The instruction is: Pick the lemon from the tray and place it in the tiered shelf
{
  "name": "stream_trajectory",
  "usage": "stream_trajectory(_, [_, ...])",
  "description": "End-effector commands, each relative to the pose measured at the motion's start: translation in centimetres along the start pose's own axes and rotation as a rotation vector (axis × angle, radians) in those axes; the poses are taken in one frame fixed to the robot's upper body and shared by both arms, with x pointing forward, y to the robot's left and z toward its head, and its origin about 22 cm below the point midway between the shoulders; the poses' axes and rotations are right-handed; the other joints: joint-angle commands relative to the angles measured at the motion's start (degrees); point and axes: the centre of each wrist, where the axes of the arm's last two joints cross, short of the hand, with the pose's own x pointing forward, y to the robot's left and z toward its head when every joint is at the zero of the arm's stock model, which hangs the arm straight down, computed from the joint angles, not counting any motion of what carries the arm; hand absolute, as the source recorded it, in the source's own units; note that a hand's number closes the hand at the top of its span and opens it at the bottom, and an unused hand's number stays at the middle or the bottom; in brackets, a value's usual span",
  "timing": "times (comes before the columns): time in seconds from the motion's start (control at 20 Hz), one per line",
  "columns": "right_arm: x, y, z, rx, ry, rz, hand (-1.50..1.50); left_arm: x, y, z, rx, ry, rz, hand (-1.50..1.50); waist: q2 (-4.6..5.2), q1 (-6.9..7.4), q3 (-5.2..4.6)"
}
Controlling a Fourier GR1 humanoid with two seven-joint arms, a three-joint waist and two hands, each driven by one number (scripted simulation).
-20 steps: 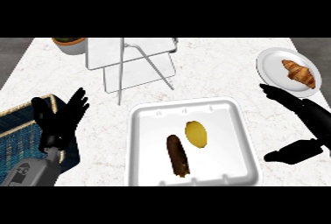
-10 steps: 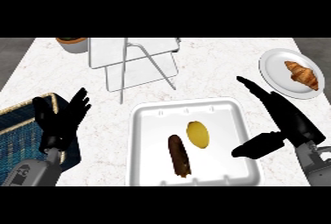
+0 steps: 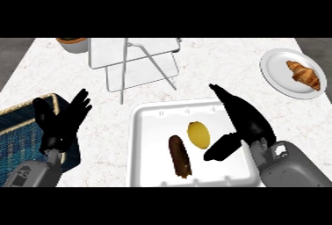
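change since half a second before: right hand [image 3: 249,119] had shifted left from beside the tray's right edge to lie over the tray's right part. left hand, lemon and the other items had kept their places.

- right forearm [image 3: 292,169]: grey, entered at the lower right, angled up and left.
- right hand: black. fingers straight, pointed up-left along the tray's right side; thumb spread down-left. it held nothing. thumb tip lay just beside the lemon's lower right; contact could not be told.
- left hand [image 3: 62,121]: at the view's left, fingers straight, spread and pointing up. it rested, held nothing, and showed over the basket's far right corner.
- tray [image 3: 148,145]: white, shallow, in the near middle of the counter.
- brown stick-shaped item [image 3: 180,156]: dark and long, in the tray, just left of the lemon and nearer than it.
- lemon [image 3: 199,134]: yellow, oval. lay flat in the tray near its middle, not lifted.
- basket [image 3: 19,132]: blue woven inside, pale rim, cut off by the left edge.
- counter [image 3: 107,118]: pale, speckled.
- tiered shelf [image 3: 133,61]: wire frame with pale panels, beyond the tray, well apart from the lemon.
- plate [image 3: 272,77]: white, round, far right, bearing a croissant [image 3: 304,74].
- plant pot [image 3: 73,44]: far left, brown top, just left of the tiered shelf.
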Motion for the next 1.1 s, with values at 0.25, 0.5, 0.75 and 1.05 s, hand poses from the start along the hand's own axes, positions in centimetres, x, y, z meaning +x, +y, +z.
stream_trajectory(0.25, [-0.1, 3.3, -1.0, 0.000, 0.113, 0.073, -1.50, -2.9, 2.1, 1.2, 0.080, 0.129, 0.004, 0.00, 0.37, -0.01, -0.68])
stream_trajectory(0.5, [0.6, 4.1, -0.7, -0.028, 0.135, 0.137, -1.50, -4.4, 2.8, 2.1, 0.070, 0.126, 0.005, 0.00, 0.32, -0.03, -0.71])
stream_trajectory(0.75, [0.4, 6.4, -0.9, -0.042, 0.122, 0.103, -1.50, -5.3, 1.5, 1.4, 0.062, 0.121, 0.003, 0.00, 0.46, -0.25, -0.70])
stream_trajectory(1.05, [0.2, 8.2, -3.4, -0.049, 0.169, 0.144, -1.50, -3.6, 2.3, 0.7, 0.057, 0.120, 0.004, 0.00, 0.61, 0.14, -0.69])
